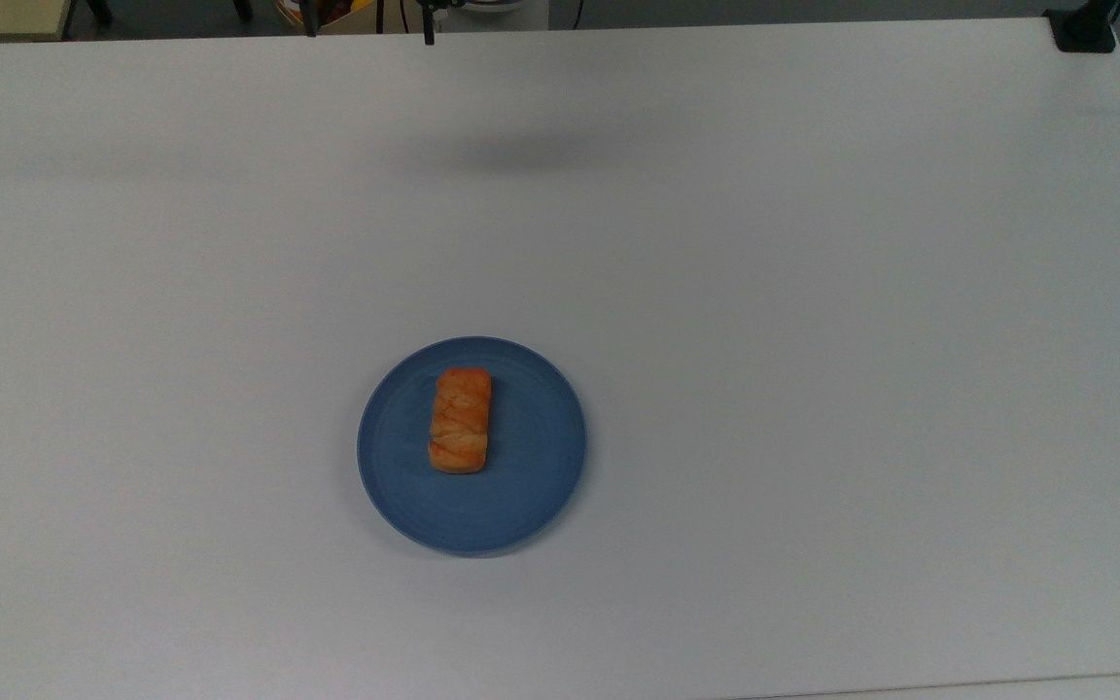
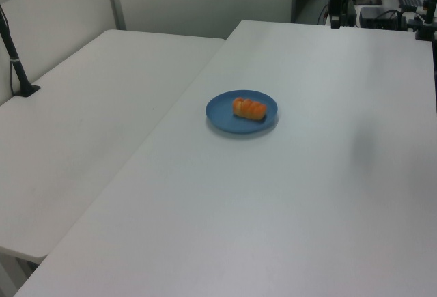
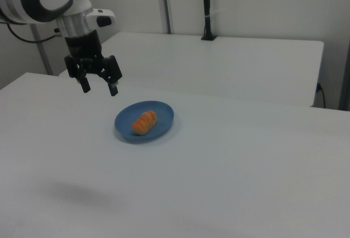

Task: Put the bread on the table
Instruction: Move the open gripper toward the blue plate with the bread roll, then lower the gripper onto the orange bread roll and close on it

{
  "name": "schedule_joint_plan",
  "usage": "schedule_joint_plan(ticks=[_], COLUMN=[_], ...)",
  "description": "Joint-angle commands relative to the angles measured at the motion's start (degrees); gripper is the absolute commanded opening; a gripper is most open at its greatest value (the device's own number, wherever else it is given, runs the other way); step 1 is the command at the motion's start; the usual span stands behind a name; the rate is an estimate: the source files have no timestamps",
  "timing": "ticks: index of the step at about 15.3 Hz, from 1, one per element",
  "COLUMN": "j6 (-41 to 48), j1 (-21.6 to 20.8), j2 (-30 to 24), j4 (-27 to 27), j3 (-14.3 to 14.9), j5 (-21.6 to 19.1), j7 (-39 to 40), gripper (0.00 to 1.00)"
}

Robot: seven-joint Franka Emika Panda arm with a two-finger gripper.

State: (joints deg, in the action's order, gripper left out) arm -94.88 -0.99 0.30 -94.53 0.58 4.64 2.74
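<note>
The bread [image 1: 461, 420] [image 2: 249, 108] [image 3: 144, 122], a small golden-orange loaf with pale score marks, lies in the middle of a round blue plate [image 1: 531, 486] [image 2: 220, 115] [image 3: 164, 111]. The plate rests on the large white table [image 1: 813, 340] [image 2: 273, 208] [image 3: 246, 167]. In the right view my gripper [image 3: 99, 90] hangs open in the air, up and to the right view's left of the plate. It points down with nothing between its fingers and is well apart from the bread.
A second white table [image 2: 82, 119] [image 3: 229, 63] adjoins this one, with a black pole [image 2: 15, 58] [image 3: 206, 8] clamped to it. A black clamp [image 1: 1083, 29] sits at the top view's upper right corner. A soft shadow [image 1: 516, 151] lies on the tabletop.
</note>
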Motion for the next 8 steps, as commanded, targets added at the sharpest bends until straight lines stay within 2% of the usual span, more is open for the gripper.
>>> schedule_joint_plan(ticks=[1, 4, 8], j6=[-5.2, -11.9, -17.1], j1=[-0.2, -0.2, -0.8], j2=[5.7, 8.1, 13.0], j4=[3.8, 3.8, 5.4], j3=[0.2, 0.1, 0.1], j5=[-1.9, -3.3, -3.4], j7=[-1.1, -2.0, -8.1], gripper=[1.00, 1.00, 1.00])
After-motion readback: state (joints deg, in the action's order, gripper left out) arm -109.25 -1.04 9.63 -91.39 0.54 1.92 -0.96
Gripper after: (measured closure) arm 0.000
